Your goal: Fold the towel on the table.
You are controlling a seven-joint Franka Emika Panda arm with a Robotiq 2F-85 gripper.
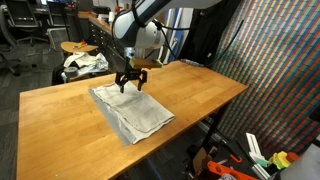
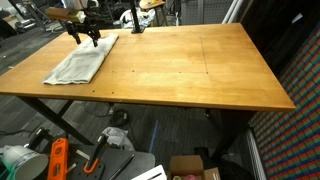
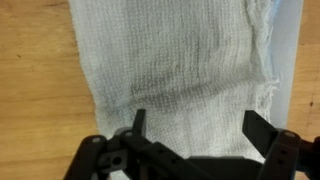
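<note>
The towel (image 1: 132, 112) lies flat on the table (image 1: 200, 90), an off-white rectangle with a grey edge; it also shows in an exterior view (image 2: 82, 62) near the table's far left corner. My gripper (image 1: 130, 84) hangs just above the towel's far end, open, with nothing between its fingers. In the wrist view the towel (image 3: 175, 60) fills the middle, a grey strip showing along its right edge, and my gripper (image 3: 197, 122) spreads its two dark fingers wide over the cloth. The table's wood (image 3: 35, 90) shows on the left.
A small round wooden stool (image 1: 78, 47) and a white-and-dark cloth bundle (image 1: 84, 64) stand beyond the table's far edge. A multicoloured woven screen (image 1: 275, 70) stands at the right. Tools and boxes (image 2: 70, 158) lie in front of the table's near edge.
</note>
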